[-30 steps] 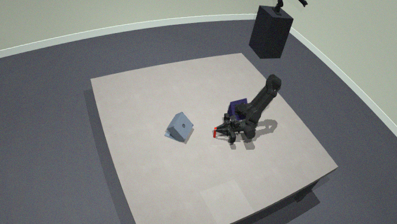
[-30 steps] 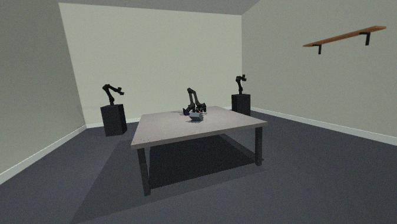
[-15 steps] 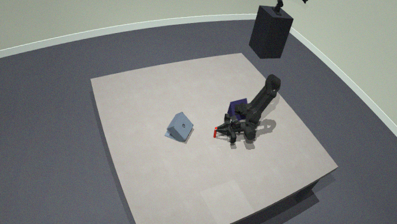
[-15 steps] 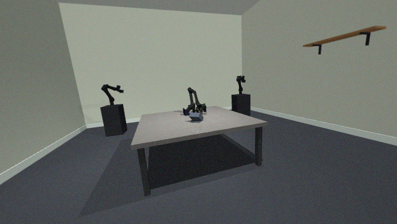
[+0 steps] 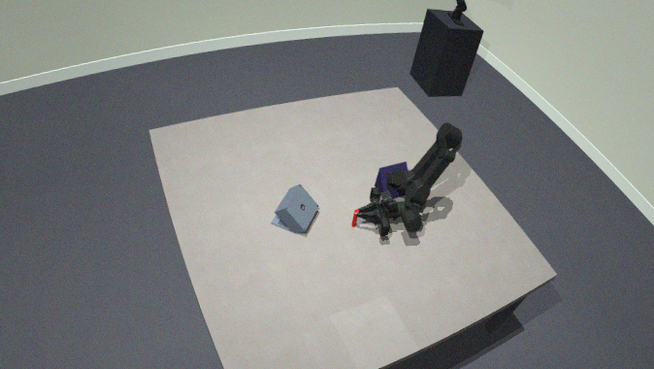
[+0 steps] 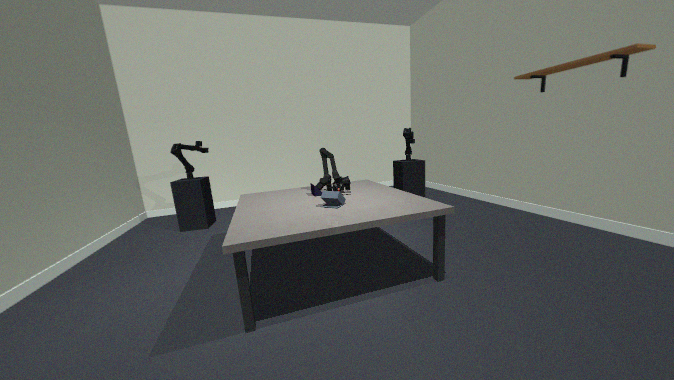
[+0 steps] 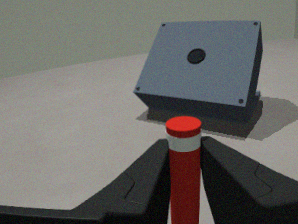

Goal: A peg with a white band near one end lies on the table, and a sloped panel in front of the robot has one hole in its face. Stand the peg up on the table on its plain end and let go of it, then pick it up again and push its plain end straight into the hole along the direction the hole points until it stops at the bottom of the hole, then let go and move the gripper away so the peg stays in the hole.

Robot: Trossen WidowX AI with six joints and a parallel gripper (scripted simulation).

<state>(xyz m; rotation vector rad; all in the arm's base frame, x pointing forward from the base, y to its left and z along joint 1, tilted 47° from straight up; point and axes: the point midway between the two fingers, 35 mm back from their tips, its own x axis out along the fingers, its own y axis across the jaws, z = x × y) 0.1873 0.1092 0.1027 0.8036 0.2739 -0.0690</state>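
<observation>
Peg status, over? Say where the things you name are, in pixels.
Jaws shut on red peg [image 5: 354, 218] [image 7: 184, 185], banded end up. Sloped panel's hole [image 5: 303, 207] [image 7: 196, 56] unfilled. Nothing visible between peg and panel.

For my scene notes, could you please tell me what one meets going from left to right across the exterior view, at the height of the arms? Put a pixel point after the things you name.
Left pedestal [image 6: 193, 205], sloped panel [image 6: 332, 198], right pedestal [image 6: 409, 177], wooden shelf [image 6: 585, 63].
</observation>
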